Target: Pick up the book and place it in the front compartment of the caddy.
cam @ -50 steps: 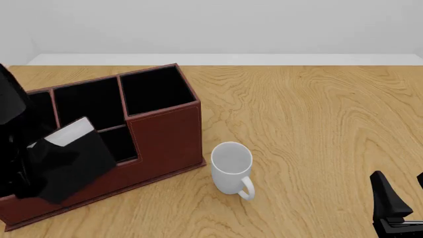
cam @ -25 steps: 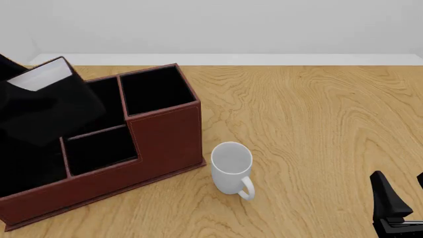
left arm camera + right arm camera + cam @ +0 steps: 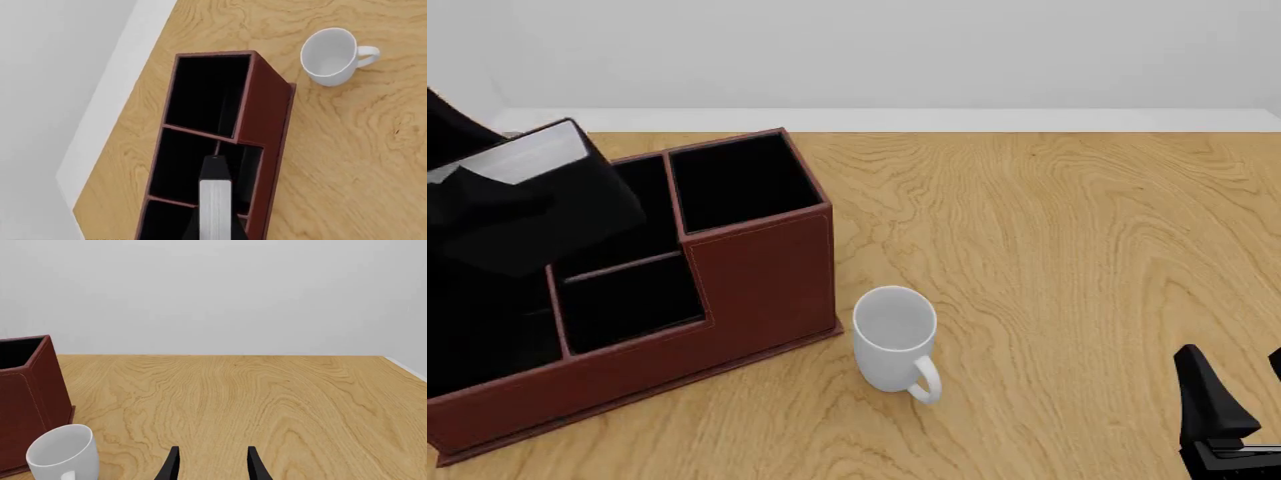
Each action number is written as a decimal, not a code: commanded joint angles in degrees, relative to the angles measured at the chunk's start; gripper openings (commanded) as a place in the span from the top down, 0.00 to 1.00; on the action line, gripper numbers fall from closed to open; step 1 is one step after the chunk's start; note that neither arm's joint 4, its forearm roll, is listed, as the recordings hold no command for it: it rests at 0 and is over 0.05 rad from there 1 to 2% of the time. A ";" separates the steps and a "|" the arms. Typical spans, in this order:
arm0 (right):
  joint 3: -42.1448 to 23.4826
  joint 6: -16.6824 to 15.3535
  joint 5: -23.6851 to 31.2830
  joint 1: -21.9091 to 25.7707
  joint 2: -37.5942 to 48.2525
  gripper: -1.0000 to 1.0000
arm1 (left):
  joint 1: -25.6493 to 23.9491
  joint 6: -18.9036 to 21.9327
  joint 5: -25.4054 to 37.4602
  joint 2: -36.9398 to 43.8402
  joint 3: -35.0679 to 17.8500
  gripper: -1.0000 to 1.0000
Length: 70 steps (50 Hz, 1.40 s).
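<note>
Front view shows the left gripper (image 3: 481,215) raised over the left end of the caddy (image 3: 761,290), clamped on the book (image 3: 554,195), which hangs tilted in the air above the organiser's compartments with its white page edge turned upward. The book is clear of the caddy's rims, not inside any compartment. From the left wrist camera the book (image 3: 215,200) is seen edge-on, its pale page edge running along between the fingers, with the caddy (image 3: 270,115) open below it and its black-lined cells and dividers visible; which cell lies directly beneath the book cannot be told for sure. A white mug (image 3: 897,340) stands upright on the wooden table (image 3: 1068,250) just beside the caddy's right end, handle toward the camera. The right gripper (image 3: 212,467) rests low near the table's near right corner, its two fingers parted and holding nothing, well apart from the mug.
</note>
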 commanded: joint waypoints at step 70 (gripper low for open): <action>0.00 0.02 0.00 0.00 0.00 0.00 | 9.55 13.51 -28.36 12.01 14.46 1.00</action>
